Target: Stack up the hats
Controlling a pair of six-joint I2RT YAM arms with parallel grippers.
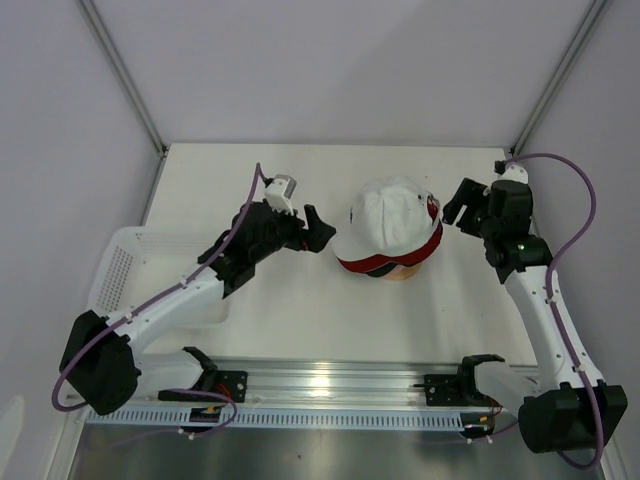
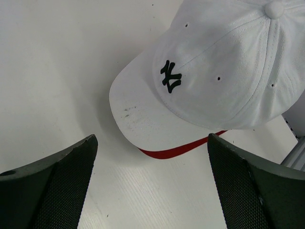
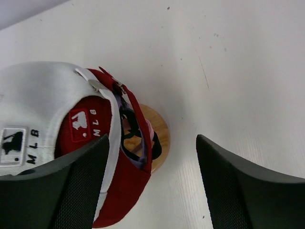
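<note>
A stack of hats stands mid-table with the white cap with red trim [image 1: 390, 222] on top. Red and dark brims [image 1: 385, 266] peek out beneath it. In the left wrist view the white cap [image 2: 214, 71] shows a dark emblem and a red brim underside. In the right wrist view the white cap's back [image 3: 33, 109], the red cap [image 3: 124, 186] and lavender and black straps sit over the wooden stand [image 3: 159, 136]. My left gripper [image 1: 318, 230] is open and empty just left of the stack; it also shows in the left wrist view [image 2: 150, 183]. My right gripper [image 1: 458, 208] is open and empty just right of it, also in the right wrist view [image 3: 152, 188].
A white plastic mesh basket [image 1: 125, 262] lies at the table's left edge under my left arm. A metal rail [image 1: 330, 385] runs along the near edge. Grey walls close the table at back and sides.
</note>
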